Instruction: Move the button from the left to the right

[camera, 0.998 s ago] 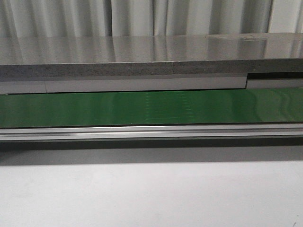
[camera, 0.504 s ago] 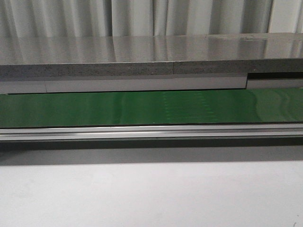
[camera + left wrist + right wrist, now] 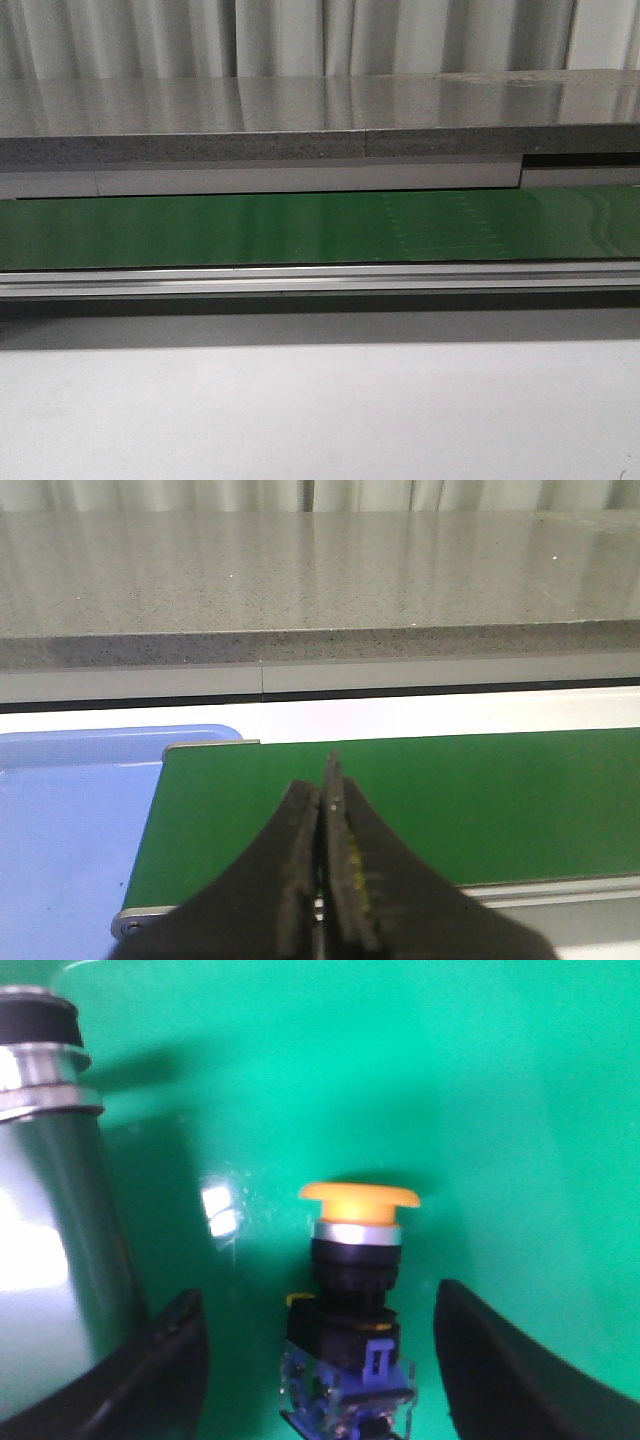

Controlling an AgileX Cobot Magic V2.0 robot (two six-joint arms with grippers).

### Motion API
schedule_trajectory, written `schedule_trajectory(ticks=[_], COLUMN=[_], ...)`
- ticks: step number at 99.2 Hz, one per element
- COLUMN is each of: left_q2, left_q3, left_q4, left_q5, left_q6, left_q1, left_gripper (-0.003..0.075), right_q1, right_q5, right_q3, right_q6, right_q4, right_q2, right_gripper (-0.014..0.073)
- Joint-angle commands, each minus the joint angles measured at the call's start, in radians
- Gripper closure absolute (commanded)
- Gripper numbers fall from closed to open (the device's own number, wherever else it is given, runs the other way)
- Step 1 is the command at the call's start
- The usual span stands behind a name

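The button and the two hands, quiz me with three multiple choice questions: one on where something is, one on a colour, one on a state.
1. Where is the button relative to the right hand?
A. Between its spread fingers
B. Outside both fingers
C. Out of its view

2. What colour is the button's cap?
A. Red
B. Yellow-orange
C. White

3. How do the left hand's fingers stand?
A. Wide apart
B. Gripping a button
C. Pressed together with nothing between

Answers:
1 A: the right wrist view shows a dark finger on each side of the button, neither touching it.
2 B: the mushroom cap above the metal ring is yellow-orange.
3 C: the left wrist view shows the fingers meeting over the green belt.
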Motion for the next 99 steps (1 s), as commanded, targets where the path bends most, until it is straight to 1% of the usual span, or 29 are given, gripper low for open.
schedule_trajectory(ticks=[1,18,36,51,64,83,99], left_q2=[0.003,0.003,0.003,0.003,0.003,0.003,0.003], left_q3=[-0.03,-0.03,-0.03,-0.03,-0.03,-0.03,-0.03], left_q4=[-0.008,-0.008,-0.008,-0.008,-0.008,-0.008,-0.008], left_q5=[-0.083,-0.083,-0.083,-0.083,-0.083,-0.083,-0.083], left_q6=[0.001,0.001,0.001,0.001,0.001,0.001,0.001], left_q1=[-0.01,-0.01,-0.01,-0.01,-0.01,-0.01,-0.01], left_gripper=[0.0741,0.0741,0.0741,0.0741,0.0741,0.0741,0.0741], right_q1=[-0.007,-0.006,0.015,0.075,0.148,0.253,0.317], right_q5=[-0.038,-0.049,-0.108,-0.143,-0.179,-0.256,-0.345], right_q3=[-0.032,-0.034,-0.034,-0.031,-0.008,0.112,0.289], right_q6=[0.01,0.034,0.034,0.034,0.034,0.034,0.034], right_q4=[-0.003,0.003,0.038,0.078,0.08,0.08,0.087], right_q2=[-0.048,-0.088,-0.209,-0.325,-0.431,-0.599,-0.755], right_gripper=[0.0099,0.0106,0.0106,0.0107,0.0107,0.0107,0.0107])
